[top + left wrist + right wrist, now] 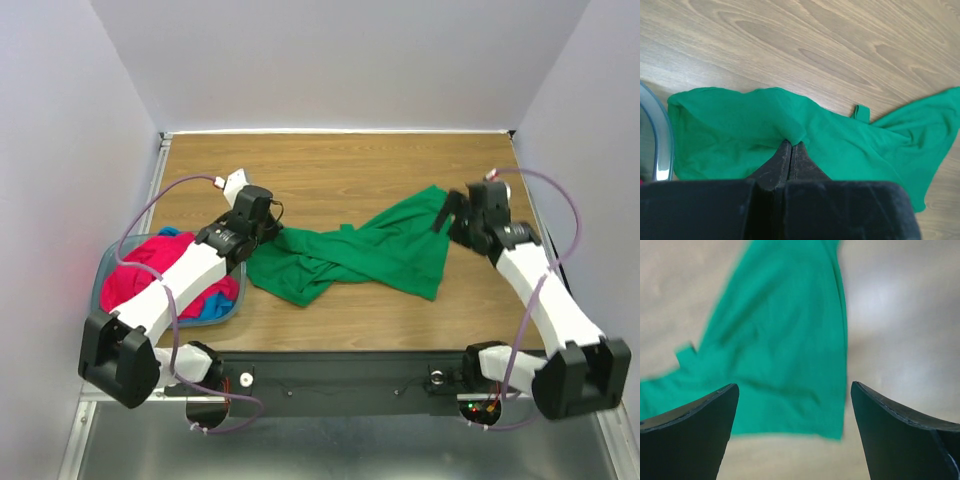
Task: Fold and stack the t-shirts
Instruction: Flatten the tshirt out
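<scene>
Woodgrain tabletop (350,165), smooth and bare-grained, carries the green t-shirt (360,255), soft, twisted and creased, with nothing folded yet. The pink-red t-shirt (135,280) and blue t-shirt (218,302) lie crumpled in the plastic basket (103,268) at its left side. My left gripper (791,146) pinches green cloth; my right gripper (795,390) hangs spread wide above it.

One green t-shirt (365,255) lies crumpled and twisted (unfolded) across the wooden table (350,170); pink-red t-shirt (135,272) and blue t-shirt (215,303) bunched in the basket (102,275).
</scene>
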Robot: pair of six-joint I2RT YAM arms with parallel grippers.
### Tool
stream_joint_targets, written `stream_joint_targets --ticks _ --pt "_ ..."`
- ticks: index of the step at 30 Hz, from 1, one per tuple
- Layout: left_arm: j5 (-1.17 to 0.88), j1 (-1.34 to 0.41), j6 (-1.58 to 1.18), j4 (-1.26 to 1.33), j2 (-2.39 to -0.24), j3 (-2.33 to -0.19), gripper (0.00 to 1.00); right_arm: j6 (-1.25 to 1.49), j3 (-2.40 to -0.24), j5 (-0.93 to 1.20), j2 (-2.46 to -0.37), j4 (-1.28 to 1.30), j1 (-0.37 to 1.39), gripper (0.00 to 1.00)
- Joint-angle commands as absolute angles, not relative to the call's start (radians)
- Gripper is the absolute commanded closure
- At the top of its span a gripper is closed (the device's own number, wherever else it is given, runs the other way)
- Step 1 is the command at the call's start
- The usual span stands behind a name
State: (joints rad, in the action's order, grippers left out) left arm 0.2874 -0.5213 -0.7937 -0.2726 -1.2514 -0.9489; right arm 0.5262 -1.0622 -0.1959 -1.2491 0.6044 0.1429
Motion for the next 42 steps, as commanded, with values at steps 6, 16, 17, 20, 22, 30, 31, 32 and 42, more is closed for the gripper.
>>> stream_joint_targets --ticks 6,16,17,20,22,30,31,32,42 --pt "0.256 -0.520 -0.782 -0.233 -1.146 -0.856 1.00 0.725 -0.641 0.076 -0.993 0.749 0.133 0.00" --pt "0.256 -0.522 -0.795 -0.233 -1.134 -0.830 1.00 0.753 -0.586 0.074 -1.066 0.649 0.141 0.13" --pt "0.258 -0.522 -0.793 -0.235 -1.134 -0.828 1.00 0.753 -0.591 0.065 -1.092 0.638 0.147 0.15" --pt "0.258 -0.522 -0.798 -0.233 -1.137 -0.822 1.00 0.778 -0.598 0.020 -1.121 0.595 0.164 0.25" --pt "0.256 -0.520 -0.801 -0.233 -1.137 -0.821 1.00 0.799 -0.600 0.008 -1.149 0.563 0.176 0.29" --pt "0.264 -0.520 -0.798 -0.241 -1.134 -0.822 1.00 0.827 -0.597 -0.104 -1.259 0.520 0.219 0.50" --pt "0.265 -0.522 -0.799 -0.241 -1.132 -0.822 1.00 0.840 -0.585 -0.115 -1.267 0.512 0.219 0.53" --pt "0.267 -0.522 -0.801 -0.242 -1.129 -0.819 1.00 0.845 -0.580 -0.123 -1.275 0.503 0.219 0.54" --pt "0.276 -0.520 -0.802 -0.267 -1.111 -0.821 1.00 0.838 -0.612 -0.170 -1.327 0.449 0.219 0.92"
